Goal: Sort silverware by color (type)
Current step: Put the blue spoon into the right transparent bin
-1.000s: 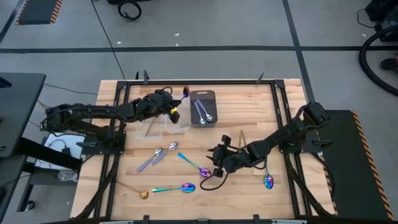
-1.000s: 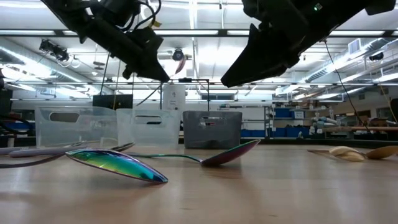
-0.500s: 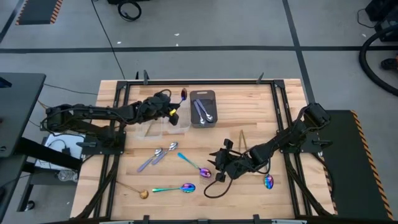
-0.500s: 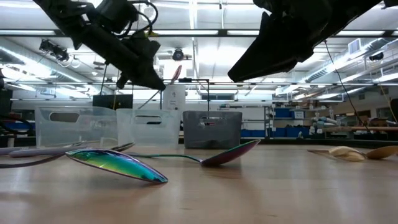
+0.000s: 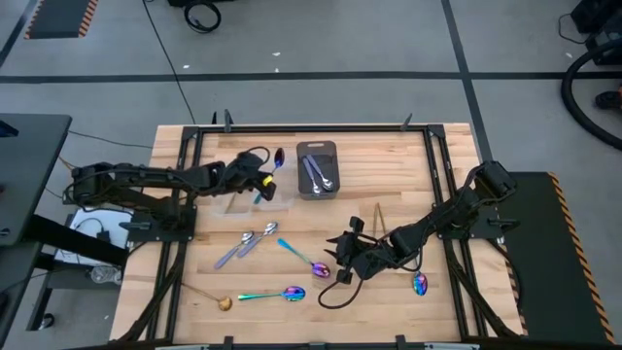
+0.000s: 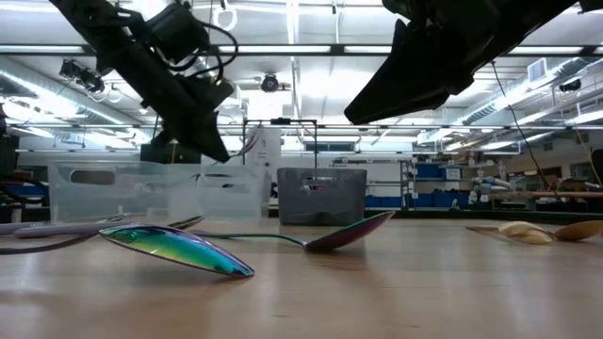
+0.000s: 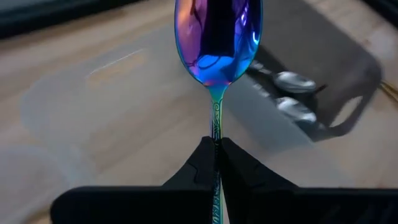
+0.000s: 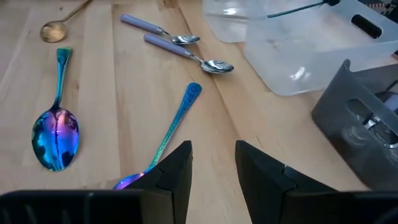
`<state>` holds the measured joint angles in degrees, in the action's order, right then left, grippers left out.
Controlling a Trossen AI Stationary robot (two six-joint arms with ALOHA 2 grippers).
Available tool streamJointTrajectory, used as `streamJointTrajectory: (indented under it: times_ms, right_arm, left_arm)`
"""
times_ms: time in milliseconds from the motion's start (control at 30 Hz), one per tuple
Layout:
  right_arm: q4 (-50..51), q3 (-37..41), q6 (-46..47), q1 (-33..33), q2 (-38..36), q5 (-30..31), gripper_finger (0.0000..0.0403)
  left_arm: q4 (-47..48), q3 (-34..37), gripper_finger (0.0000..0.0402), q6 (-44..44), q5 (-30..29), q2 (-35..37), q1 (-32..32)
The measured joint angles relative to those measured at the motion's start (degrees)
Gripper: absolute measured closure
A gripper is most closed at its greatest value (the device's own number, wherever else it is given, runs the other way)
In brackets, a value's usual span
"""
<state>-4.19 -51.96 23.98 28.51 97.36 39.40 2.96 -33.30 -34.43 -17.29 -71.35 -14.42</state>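
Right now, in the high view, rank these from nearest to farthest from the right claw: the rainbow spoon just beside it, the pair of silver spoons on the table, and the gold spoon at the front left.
1. Rainbow spoon, right beside the right claw, toward the table's middle.
2. Pair of silver spoons, farther left.
3. Gold spoon, front left corner area.

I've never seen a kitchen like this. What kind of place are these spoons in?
Not a kitchen: probably a robot lab or workshop. Two robot arms are bolted to a wooden table, the floor has taped lines, and behind the table are long ceiling lights and shelves.
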Motion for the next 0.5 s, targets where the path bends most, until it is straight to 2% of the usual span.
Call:
streamJointTrajectory:
  times_ms: [333, 500]
  right_arm:
    - [-0.18, 0.0, -1.07, -0.02, 0.01, 0.0, 0.0271]
    - [-0.74, 0.0, -1.64, -0.02, 0.01, -0.02, 0.0271]
  left_arm:
    - [0.55, 0.0, 0.0385, -3.13, 0.36, -0.93, 0.28]
    - [-0.24, -0.04, 0.0385, -7.2, 0.89, -4.47, 0.51]
